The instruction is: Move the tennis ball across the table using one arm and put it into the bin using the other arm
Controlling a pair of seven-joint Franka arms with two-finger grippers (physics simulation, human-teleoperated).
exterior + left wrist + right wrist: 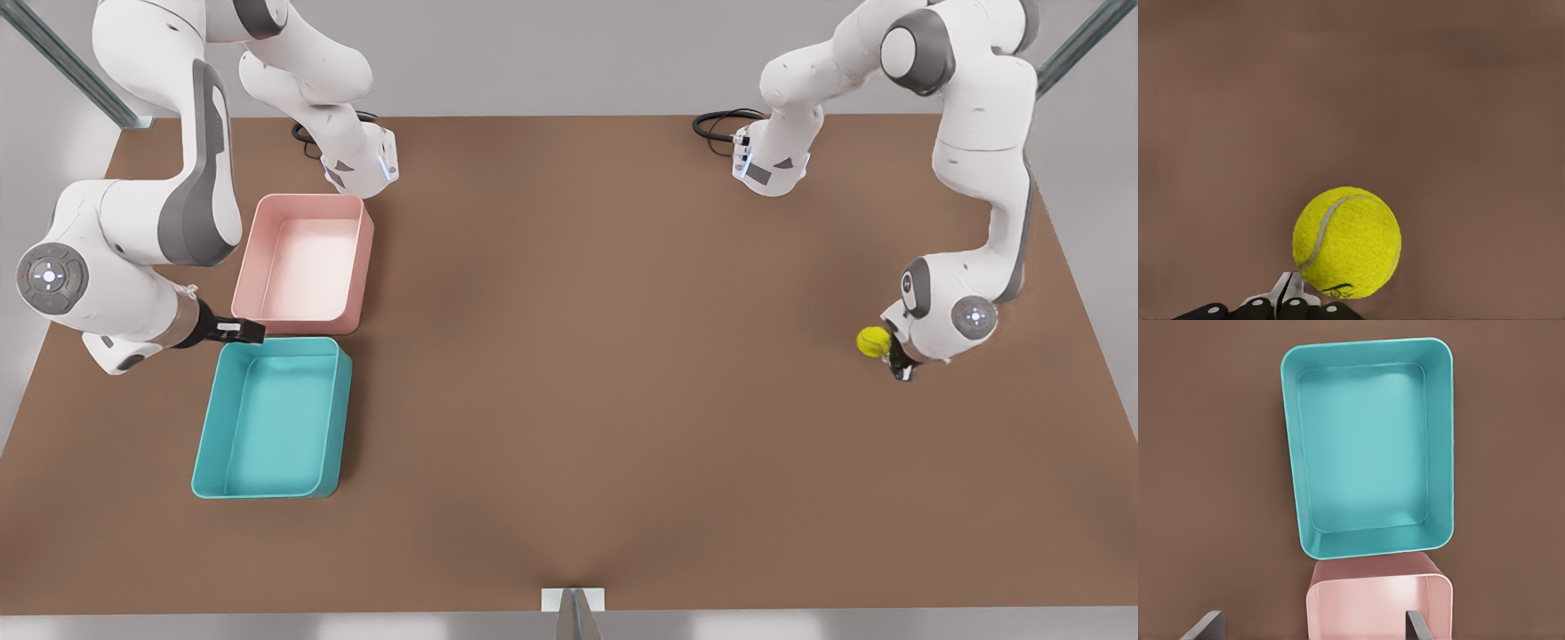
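The yellow-green tennis ball (873,341) (1347,241) lies on the brown table (605,373) near the front view's right edge. My left gripper (898,360) (1290,285) is shut, its joined fingertips right against the ball's side and not around it. The teal bin (271,418) (1371,447) stands empty at the front view's left. My right gripper (238,331) (1311,628) hangs open over the line where the bin meets the pink tray, its fingers (1205,625) spread wide.
A pale pink tray (307,262) (1378,603), also empty, sits just behind the teal bin. Both arm bases stand at the table's far edge with black cables beside them. A broad stretch of brown tabletop separates ball and bin.
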